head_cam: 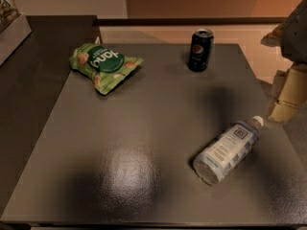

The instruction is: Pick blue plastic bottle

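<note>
Your blue plastic bottle (228,150) lies on its side in the near right part of the table (120,128). Its white cap (257,121) points away from you and to the right, towards the table's right edge, and its clear base faces the near side. The pale label is turned upward, so you can see its lines of text and a small dark square logo near the neck. Nothing touches the bottle and nothing rests on it.

The hand (287,97) shows at the right border of the view, a pale beige part beneath a grey piece of the arm. It sits beyond the table's right edge, near the cap but apart from it. I cannot tell whether the hand is open or closed, and it holds nothing that you can see.

Farther off, a dark blue soda can (200,50) stands upright near the far edge, well apart from the bottle. A green snack bag (103,63) lies flat in the far left corner. A darker counter (33,71) adjoins the table on the left.
</note>
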`<state>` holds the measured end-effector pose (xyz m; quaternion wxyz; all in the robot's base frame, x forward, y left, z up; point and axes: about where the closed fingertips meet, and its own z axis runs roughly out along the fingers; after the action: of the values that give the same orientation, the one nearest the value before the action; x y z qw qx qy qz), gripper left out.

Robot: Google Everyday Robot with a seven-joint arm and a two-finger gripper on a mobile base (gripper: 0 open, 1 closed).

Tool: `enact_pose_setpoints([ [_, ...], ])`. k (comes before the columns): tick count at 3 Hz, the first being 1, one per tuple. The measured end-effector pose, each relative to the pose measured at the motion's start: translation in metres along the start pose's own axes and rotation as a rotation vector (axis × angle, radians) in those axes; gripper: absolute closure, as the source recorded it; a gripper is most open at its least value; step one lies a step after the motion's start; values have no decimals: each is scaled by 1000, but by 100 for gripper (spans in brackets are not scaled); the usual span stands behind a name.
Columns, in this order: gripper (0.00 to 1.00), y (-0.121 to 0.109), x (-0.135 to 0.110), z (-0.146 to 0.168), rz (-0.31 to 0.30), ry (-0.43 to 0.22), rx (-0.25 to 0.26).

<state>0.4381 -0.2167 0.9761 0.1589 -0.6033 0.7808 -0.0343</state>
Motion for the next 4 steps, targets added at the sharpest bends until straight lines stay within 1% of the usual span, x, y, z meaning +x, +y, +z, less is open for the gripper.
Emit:
enact_pose_setpoints([
  [1, 0, 0, 0, 0, 0, 0, 0],
  [2, 0, 5, 0, 8, -86, 21, -23],
  [3, 0, 18, 9, 26, -229, 62, -87],
  [4, 0, 32, 19, 47, -362, 72, -170],
])
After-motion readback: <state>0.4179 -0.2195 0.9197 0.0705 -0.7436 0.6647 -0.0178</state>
